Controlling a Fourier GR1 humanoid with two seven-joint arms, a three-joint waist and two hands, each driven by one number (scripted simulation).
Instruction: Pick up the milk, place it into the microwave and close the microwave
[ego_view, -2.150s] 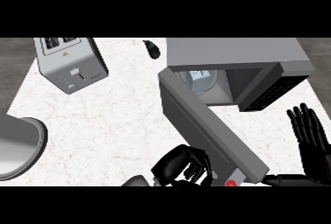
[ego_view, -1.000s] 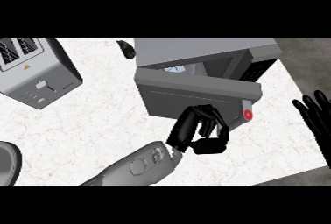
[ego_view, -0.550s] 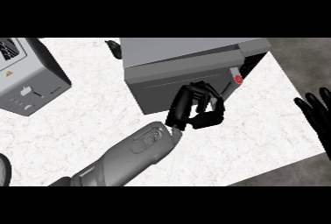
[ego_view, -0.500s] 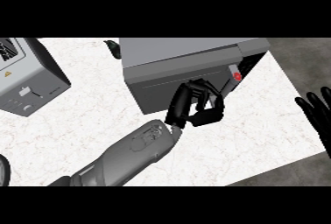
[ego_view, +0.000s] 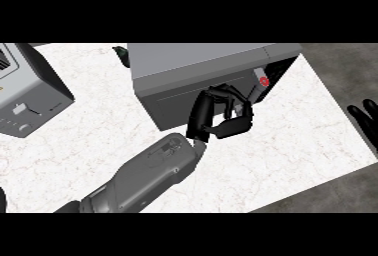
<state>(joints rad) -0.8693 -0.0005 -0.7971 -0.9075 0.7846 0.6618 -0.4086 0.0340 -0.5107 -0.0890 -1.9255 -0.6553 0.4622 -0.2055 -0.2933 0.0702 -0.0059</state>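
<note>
Curling its fingers in toward the palm, the left hand (ego_view: 225, 112) sits against the grey door (ego_view: 173, 106) of the microwave (ego_view: 196, 60), holding nothing that I can see. Its grey forearm (ego_view: 148, 175) slants up from the lower left across the white marbled surface (ego_view: 295, 142). The door lies flat, or very nearly flat, against the front of the microwave (whether it is fully latched I cannot tell). Just right of the hand, the red end of the door's handle shows on the door. The milk is out of sight, most likely inside the microwave. A small dark thing (ego_view: 120, 52) peeks out at the microwave's back left corner. A toaster (ego_view: 29, 95) stands well apart at the left edge. The right hand (ego_view: 367, 117) rests at the right edge, fingers straight and up.
</note>
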